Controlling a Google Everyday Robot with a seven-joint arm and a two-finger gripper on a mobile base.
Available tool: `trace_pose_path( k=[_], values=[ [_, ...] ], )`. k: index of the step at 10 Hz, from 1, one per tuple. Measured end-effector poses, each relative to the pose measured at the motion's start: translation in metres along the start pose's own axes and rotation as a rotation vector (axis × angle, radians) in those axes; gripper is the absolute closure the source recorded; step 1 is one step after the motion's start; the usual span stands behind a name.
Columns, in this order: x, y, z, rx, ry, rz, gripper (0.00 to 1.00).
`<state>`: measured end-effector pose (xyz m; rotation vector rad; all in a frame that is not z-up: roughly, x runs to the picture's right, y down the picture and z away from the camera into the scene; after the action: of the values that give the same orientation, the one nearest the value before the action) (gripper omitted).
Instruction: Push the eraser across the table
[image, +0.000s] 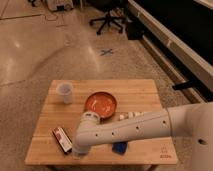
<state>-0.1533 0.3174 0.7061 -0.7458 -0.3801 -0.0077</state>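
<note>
On the left side of the wooden table (141, 95), toward the far edge, a pale cup (65, 92) stands upright, well apart from the other things. Nearer the front edge on the same side lies the eraser (62, 139), a flat dark block with a red and white face. It is set at a slant, one end pointing toward the front edge.

Just beside its right-hand end, low at the table's front edge, is the pincer (78, 151). It hangs a little higher than the eraser and is not touching it. The wrist above covers it, but it is all but shut; I cannot tell whether it has hold of anything.

From there the white arm (135, 131), dotted with small holes, runs rightward across the front half of the table and off its right side. Behind the arm, near the middle of the table, sits an orange bowl (100, 102), its near rim partly hidden by the wrist joint. Just to the right of the bowl a small white thing shows at the arm's upper edge, too blurred to name. Below the arm, near the front edge, a small blue thing (119, 147) lies partly covered by it.

Beyond the table, on the speckled floor, there is a blue cross mark (106, 52). Farther back stands an office chair (107, 20), and a long dark counter (170, 35) runs along the right.
</note>
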Motion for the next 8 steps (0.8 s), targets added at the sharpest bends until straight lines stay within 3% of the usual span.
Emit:
trace_pose_path(
  k=[4,8],
  values=[
    [-0.011,0.001,0.029,-0.034,-0.036,-0.018,1.00],
    [-0.018,-0.020,0.047,-0.039,-0.062,-0.034,1.00]
  ],
)
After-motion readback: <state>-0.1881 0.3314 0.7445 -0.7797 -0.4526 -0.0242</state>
